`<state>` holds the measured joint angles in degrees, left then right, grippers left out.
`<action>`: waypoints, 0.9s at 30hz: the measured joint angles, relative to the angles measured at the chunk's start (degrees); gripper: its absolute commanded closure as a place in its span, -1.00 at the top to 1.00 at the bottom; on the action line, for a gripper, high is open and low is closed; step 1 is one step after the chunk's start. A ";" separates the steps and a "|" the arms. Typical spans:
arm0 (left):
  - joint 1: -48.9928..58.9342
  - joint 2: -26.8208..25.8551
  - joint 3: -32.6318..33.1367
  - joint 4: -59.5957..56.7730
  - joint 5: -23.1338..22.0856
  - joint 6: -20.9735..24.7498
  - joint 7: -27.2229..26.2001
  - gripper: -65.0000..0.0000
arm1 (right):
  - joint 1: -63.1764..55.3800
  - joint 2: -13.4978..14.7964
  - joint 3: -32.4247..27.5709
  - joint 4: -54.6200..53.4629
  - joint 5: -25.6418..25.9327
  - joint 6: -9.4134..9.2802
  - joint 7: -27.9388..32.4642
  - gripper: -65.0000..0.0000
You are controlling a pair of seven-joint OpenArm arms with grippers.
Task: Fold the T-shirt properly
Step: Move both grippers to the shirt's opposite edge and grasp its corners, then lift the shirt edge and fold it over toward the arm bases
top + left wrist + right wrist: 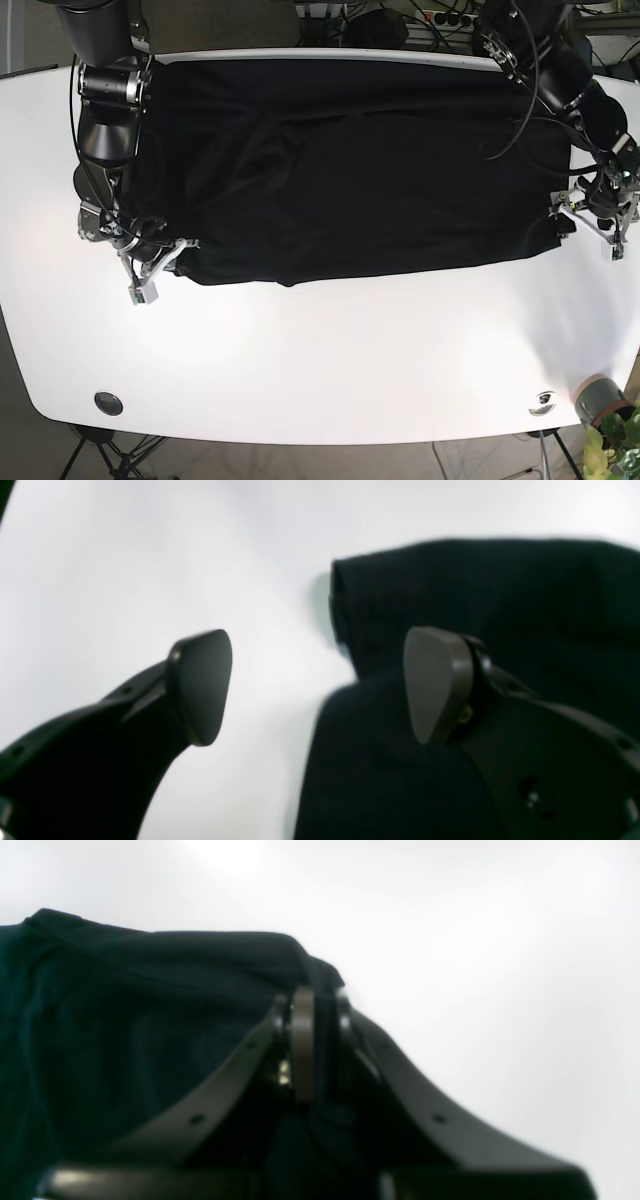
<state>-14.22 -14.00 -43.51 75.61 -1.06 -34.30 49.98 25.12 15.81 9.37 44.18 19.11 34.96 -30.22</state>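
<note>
A black T-shirt (350, 170) lies spread across the back half of the white table (320, 350), its long front edge running left to right. My right gripper (160, 268) is at the shirt's front left corner. The right wrist view shows that gripper (322, 1040) shut, with a fold of the shirt (150, 1005) pinched between its fingers. My left gripper (588, 218) is at the shirt's right edge. In the left wrist view it (320, 685) stands open, one pad over the shirt's corner (475, 595) and the other over bare table, holding nothing.
A small pot with a plant (603, 402) stands at the table's front right corner. Two round cable ports (107, 403) (543, 401) sit near the front edge. Cables and gear (400, 15) crowd the space behind the table's back edge.
</note>
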 measured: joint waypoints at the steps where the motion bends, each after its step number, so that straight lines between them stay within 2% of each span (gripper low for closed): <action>1: -0.61 -0.26 0.59 -1.70 -0.02 0.00 -1.46 0.56 | -0.02 0.02 0.00 0.00 0.17 0.00 0.04 -0.89; 4: -1.92 -1.14 2.86 -7.34 -0.22 -0.37 -4.42 0.56 | 0.00 -0.04 0.00 0.00 0.15 0.00 0.00 -0.89; 10: -6.23 -2.89 3.45 -18.60 0.13 -0.17 -6.16 0.56 | -0.13 0.04 0.04 0.02 0.17 0.00 0.04 -0.89; 17: -8.22 -4.22 3.58 -24.96 -0.52 -0.26 -8.02 0.55 | -0.17 0.04 0.07 0.00 0.20 0.02 0.17 -0.89; 19: -8.37 -4.50 3.50 -25.46 -0.66 -0.42 -8.52 0.49 | -0.15 0.02 0.07 0.02 0.17 0.02 0.02 -0.89; 20: -8.48 -4.50 3.50 -25.51 -0.61 -0.42 -8.48 0.38 | -0.15 0.02 0.07 0.02 0.20 0.02 0.04 -0.89; 25: -8.48 -4.28 3.50 -25.64 -0.42 -0.35 -8.33 -0.45 | -0.13 0.04 0.07 0.02 0.20 0.02 0.04 -0.89; 27: -8.48 -4.28 3.50 -25.66 -0.28 -0.33 -7.93 -0.69 | -0.13 0.02 0.07 0.02 0.20 0.02 0.04 -0.89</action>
<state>-22.70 -18.28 -40.01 49.95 -1.34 -34.63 42.04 24.99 15.84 9.43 44.21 19.31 34.98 -30.17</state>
